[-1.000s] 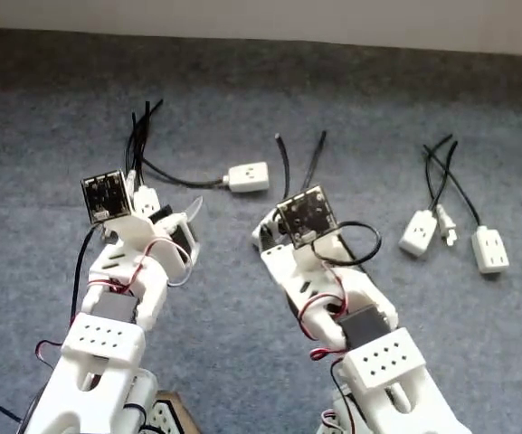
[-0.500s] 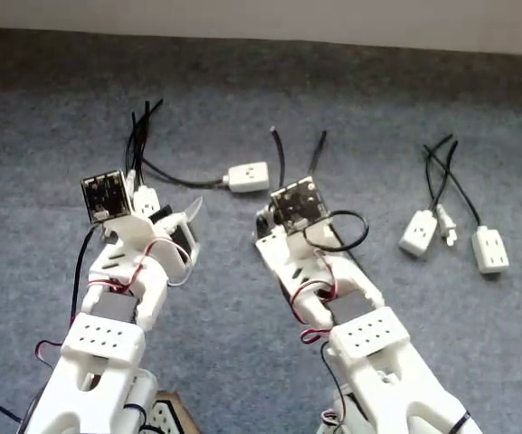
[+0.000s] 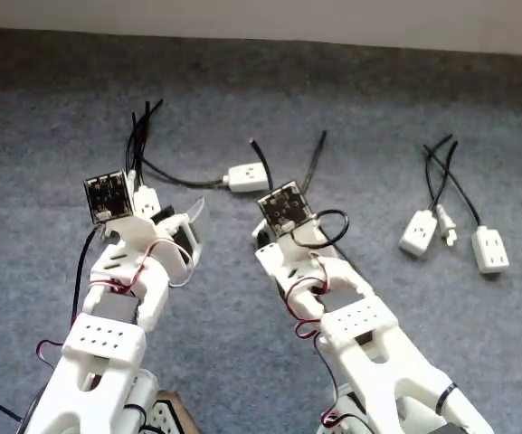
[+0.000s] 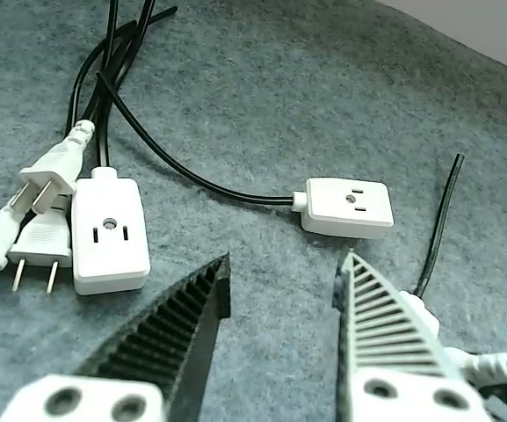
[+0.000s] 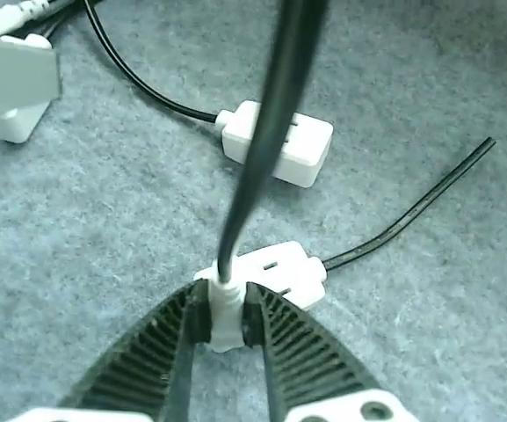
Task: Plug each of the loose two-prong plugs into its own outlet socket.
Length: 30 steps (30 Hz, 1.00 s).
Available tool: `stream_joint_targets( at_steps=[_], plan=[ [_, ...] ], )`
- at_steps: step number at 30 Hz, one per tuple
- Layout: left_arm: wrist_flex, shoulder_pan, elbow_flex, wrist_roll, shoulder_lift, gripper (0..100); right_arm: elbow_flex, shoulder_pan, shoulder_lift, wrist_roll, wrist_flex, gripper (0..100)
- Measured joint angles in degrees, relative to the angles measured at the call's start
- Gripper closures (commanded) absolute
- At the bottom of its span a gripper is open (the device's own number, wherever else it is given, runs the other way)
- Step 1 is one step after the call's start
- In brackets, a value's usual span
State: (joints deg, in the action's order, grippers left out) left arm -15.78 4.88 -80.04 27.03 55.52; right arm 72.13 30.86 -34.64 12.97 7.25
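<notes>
Plug in hand: white two-prong plug (image 5: 224, 309), its stiff black cord (image 5: 266, 132) rising from it, held upright and touching the near end of a white rectangular outlet socket (image 5: 281, 266); the prongs are hidden.
Right gripper (image 5: 222, 327): closed on the plug body, serrated black fingers (image 5: 146, 353) on both sides.
Step in hand: judged to be alignment. Square the prongs over the two visible slots, keep the plug vertical and press straight down; the loose socket may slide.
Left gripper (image 4: 281, 283): jaws apart, holding nothing, above the carpet near a second white socket (image 4: 348, 207); it could brace the target.
Nearby: loose white plugs (image 4: 47, 176) beside a white socket block (image 4: 108, 233).
Surface: grey short-pile carpet (image 3: 52, 108).
Room: pale wall strip (image 3: 261, 18) along the far edge.
</notes>
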Motion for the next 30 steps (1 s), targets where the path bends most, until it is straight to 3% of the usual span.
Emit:
stream_joint_targets(
  at_steps=[22, 30],
  plan=[
    [0.0, 0.1, 0.0, 0.0, 0.0, 79, -0.3, 0.0, 0.4, 2.5, -3.8, 99.1],
    [0.0, 0.1, 0.0, 0.0, 0.0, 79, -1.8, 0.0, 8.2, 2.5, -7.3, 99.1]
  ],
)
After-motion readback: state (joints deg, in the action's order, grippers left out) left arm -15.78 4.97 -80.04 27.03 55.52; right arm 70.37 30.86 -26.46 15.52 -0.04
